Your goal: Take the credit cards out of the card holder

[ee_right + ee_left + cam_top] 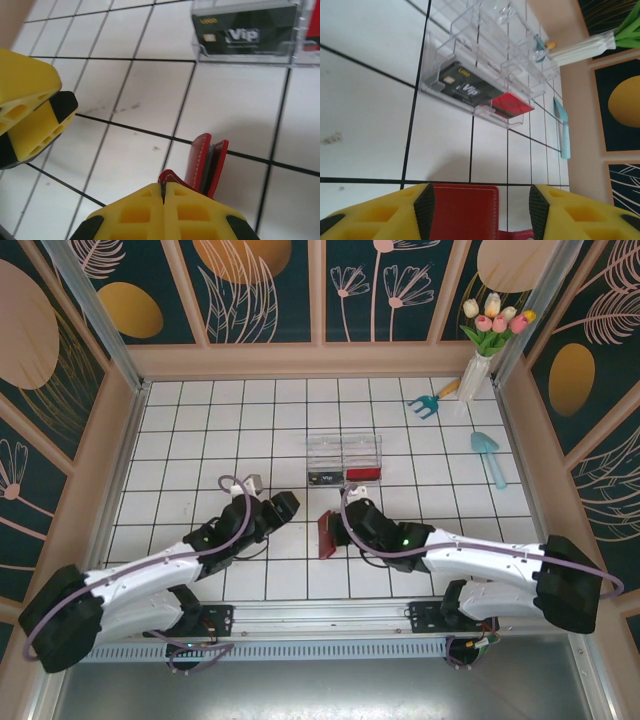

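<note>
- Wallet (327, 533): held upright on edge over the bench (200, 440), between the two arms and near the clear tray (345, 443). Its leaves are almost closed, and a grey inner layer is glimpsed between them. Whether its lower edge rests on the bench cannot be told.
- Cards: judged to be inside the wallet. They are hidden by the near-closed leaves, so the count cannot be told.
- Right gripper (164, 186): jaws clenched on the wallet's small red tab (169, 176); nothing else is gripped.
- Left gripper (482, 202): jaws released, pads apart. The wallet's edge is framed between them and no contact is seen.
- Tray contents: one black card (465, 87) and one red card (512, 105), well apart from the wallet.
- Hazard, tab slip: the wallet is secured by a thin tab only. It could be dragged out of the right jaws or swung round by any pull from the left.
- Hazard, wrong grasp: if the left jaws are closed as aligned, a whole leaf is likely to be taken, not a card, and the wallet would be pinched further shut.
- Hazard, blind entry: the pocket mouth is barely opened, so a card edge could be missed or bent.
- Hazard, crowding: the two grippers are set close together, so a knock between them could topple the wallet.
</note>
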You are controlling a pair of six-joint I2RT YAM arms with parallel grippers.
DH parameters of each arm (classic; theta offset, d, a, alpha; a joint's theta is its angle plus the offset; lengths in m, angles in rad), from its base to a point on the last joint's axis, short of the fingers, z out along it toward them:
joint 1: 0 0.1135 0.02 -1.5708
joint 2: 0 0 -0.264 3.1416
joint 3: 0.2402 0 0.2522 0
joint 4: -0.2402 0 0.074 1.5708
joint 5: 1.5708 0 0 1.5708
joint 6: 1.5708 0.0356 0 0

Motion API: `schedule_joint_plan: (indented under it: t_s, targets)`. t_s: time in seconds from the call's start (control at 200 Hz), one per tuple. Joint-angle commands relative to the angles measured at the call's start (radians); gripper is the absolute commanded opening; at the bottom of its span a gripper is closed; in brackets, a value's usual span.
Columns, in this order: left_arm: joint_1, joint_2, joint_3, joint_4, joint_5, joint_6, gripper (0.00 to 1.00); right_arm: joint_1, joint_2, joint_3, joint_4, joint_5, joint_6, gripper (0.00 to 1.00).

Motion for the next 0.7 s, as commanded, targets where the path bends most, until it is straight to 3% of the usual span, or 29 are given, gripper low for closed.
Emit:
schedule_joint_plan:
  t_s: [0.0, 0.29, 0.696]
  targets:
    - [0.005, -0.069, -0.018, -0.131, -0.067, 0.066, 0.53, -0.006, 0.05, 0.063, 0.055, -0.034, -0.007, 0.0]
    - [0.005, -0.09, -0.04, -0.12, -0.023, 0.085, 0.46, -0.034, -0.015, 0.006, 0.035, 0.006, 0.031, 0.0]
    - [-0.004, 0.119, 0.004, -0.052, 0.067, 0.128, 0.34, -0.169, -0.087, -0.234, 0.07, -0.024, 0.057, 0.0]
